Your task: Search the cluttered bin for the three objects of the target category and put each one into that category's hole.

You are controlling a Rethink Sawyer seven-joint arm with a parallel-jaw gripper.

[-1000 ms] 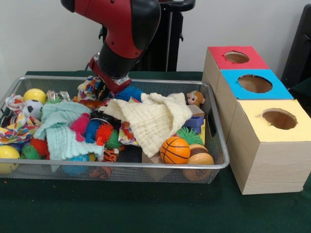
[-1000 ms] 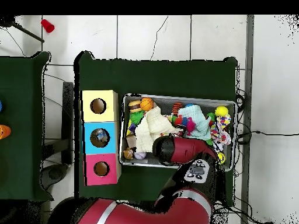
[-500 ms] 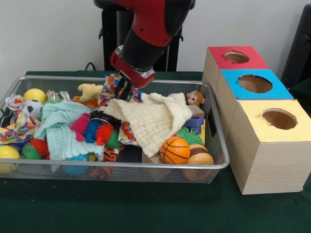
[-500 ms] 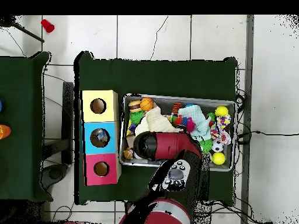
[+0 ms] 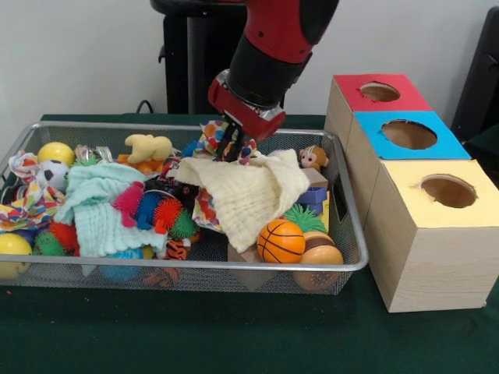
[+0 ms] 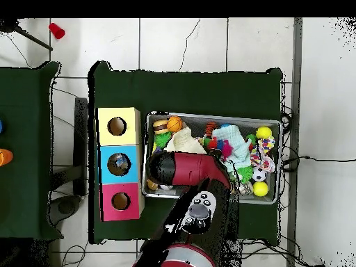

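Claw [image 5: 231, 145] clamped on a multicoloured patterned cloth [image 5: 210, 137], held above the rear of the wire bin [image 5: 352, 234].

The cloth hangs bunched from the closed fingers, just over the cream cloth [image 5: 248, 189] draped across the bin's middle. The red and black arm [image 5: 273, 47] descends from the top of the front view, tilted toward the left. In the overhead view the arm [image 6: 188, 170] covers the claw and much of the bin's contents. The three boxes with holes, red [image 5: 380, 92], blue [image 5: 409, 134] and yellow [image 5: 447, 190], stand beside the bin on the green surface [image 5: 234, 335]. How much of the cloth is held cannot be made out.
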